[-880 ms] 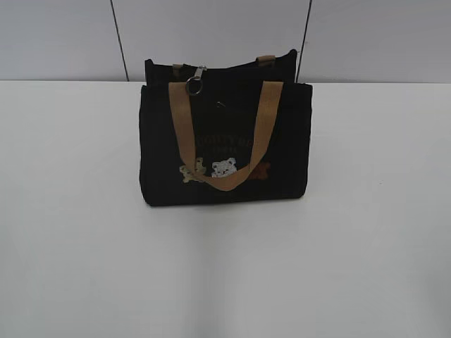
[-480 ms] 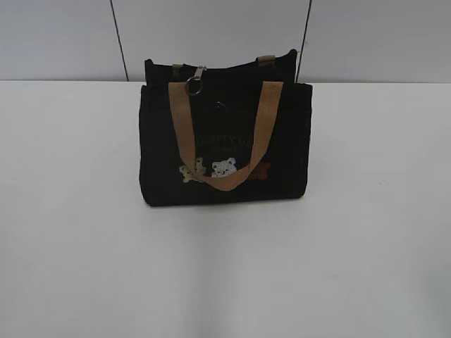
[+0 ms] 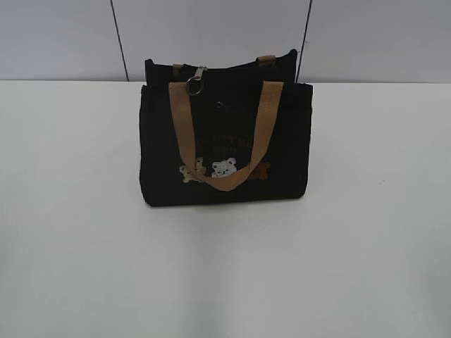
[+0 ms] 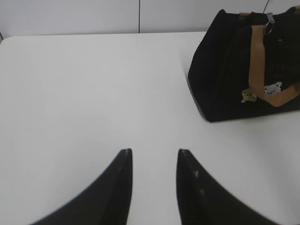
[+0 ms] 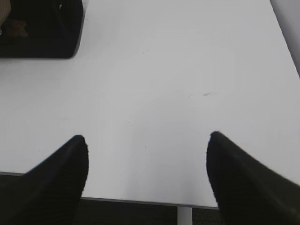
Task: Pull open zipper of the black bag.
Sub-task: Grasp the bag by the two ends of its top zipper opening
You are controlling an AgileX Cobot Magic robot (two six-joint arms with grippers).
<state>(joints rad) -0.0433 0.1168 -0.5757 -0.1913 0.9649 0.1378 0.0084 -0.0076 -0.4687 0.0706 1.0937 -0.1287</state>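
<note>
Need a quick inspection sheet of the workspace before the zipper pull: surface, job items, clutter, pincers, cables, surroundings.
Surface: white table, bare around the bag.
Job's things: black bag upright at the far middle of the table, tan handle hanging down its front; zipper with ring pull at the top left of the bag.
Clutter: nothing seen.
Pincers: left pincer open, empty, over the table short of the bag; right pincer wide open, empty, near the table's edge.
Cables: nothing seen.
Surroundings: pale wall panels with dark seams behind the table.
</note>
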